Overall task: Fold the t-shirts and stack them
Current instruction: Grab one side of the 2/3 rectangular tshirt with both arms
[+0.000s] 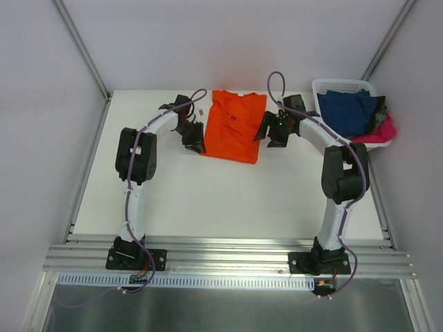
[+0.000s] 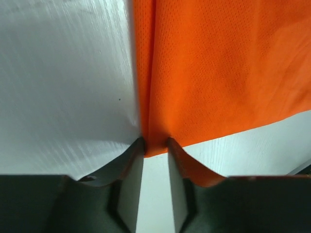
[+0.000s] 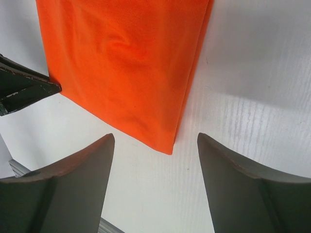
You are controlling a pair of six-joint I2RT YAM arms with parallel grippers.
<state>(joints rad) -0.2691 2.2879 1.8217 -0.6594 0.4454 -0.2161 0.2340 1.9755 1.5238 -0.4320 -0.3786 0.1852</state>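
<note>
Orange t-shirt (image 1: 232, 128): left pincer (image 2: 155, 142) nips corner, right pincer (image 3: 154, 136) wide.

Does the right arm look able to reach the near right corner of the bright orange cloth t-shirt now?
Probably yes: that corner of the bright orange cloth t-shirt lies flat on the white table just ahead of the right arm, whose jaws stand open, nothing between.

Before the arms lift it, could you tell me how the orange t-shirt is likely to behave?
Probably floppy: the orange t-shirt lies flat in soft folded layers, so it should drape and unfold. Likely light, judging by its thin mesh weave.
</note>
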